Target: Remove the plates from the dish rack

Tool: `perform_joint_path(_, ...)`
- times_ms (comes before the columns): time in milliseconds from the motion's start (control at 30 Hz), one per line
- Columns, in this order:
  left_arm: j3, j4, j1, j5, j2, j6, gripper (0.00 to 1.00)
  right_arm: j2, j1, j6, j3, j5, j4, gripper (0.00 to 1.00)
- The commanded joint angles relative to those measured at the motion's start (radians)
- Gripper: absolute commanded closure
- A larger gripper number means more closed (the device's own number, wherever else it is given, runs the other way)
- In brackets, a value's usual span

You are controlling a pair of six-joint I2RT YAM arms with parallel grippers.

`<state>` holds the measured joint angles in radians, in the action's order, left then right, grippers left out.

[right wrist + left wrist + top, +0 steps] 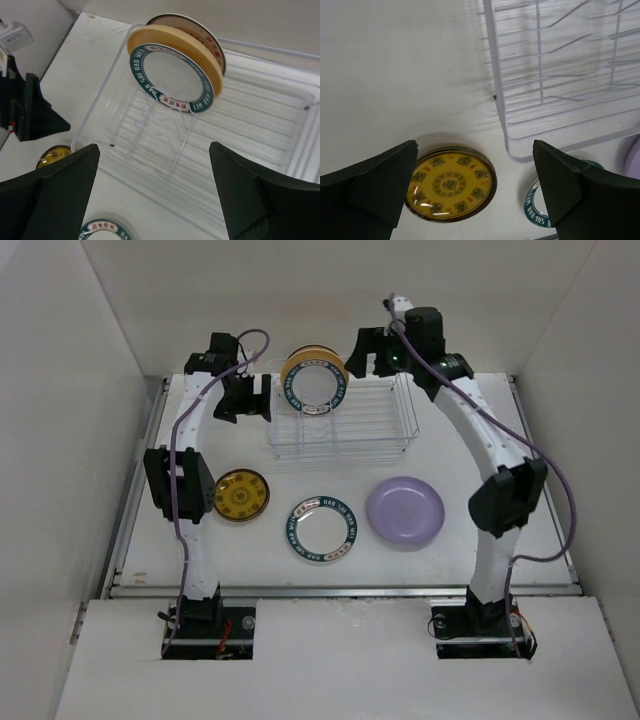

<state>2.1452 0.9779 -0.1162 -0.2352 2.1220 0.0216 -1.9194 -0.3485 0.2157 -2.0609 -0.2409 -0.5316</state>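
At the left, the left gripper [475,155] hangs over the white table [260,560] with its jaws wide apart and empty, beside the rack's left end. Below it a small round gold-patterned plate [241,494] lies flat. The rectangular white wire dish rack [385,430] holds 3 plates on edge: a white teal-rimmed plate [172,75] in front, a plain tan-yellow plate [175,41] touching behind it, and a red-trimmed plate [197,29] last. Before the rack a second teal-rimmed plate [321,529] and a plain round lavender plate [405,511] lie flat. The right gripper [153,150], jaws also spread and empty, faces the standing plates. I'd take the front plate by its top rim, 1 finger on each face, and lift straight up clear of the wires so the tan one doesn't tip.
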Motion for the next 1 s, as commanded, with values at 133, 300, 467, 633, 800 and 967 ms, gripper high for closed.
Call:
perform_joint_path(133,-0.059,0.018,0.013,0.209,-0.126,-0.026,0.0,-0.265,-0.069,-0.137,-0.249,-0.038,0.128,0.14)
perform_joint_path(300,-0.012,0.008,0.099,0.2,-0.117,0.147,0.0,-0.349,-0.081,-0.151,-0.219,-0.003,0.341,0.17)
perform_joint_path(467,-0.093,-0.053,0.188,0.055,-0.16,0.135,0.0,-0.467,-0.081,-0.139,-0.307,0.022,0.39,0.16)
perform_joint_path(633,-0.14,-0.053,0.178,0.187,-0.189,0.08,0.0,-0.539,-0.081,-0.13,-0.308,0.031,0.455,0.14)
perform_joint_path(800,-0.15,-0.012,0.159,0.226,-0.189,0.026,0.0,-0.63,-0.081,-0.099,-0.355,0.061,0.516,0.14)
perform_joint_path(967,-0.182,-0.001,0.159,0.238,-0.2,0.017,0.0,-0.664,-0.081,-0.087,-0.366,0.062,0.573,0.14)
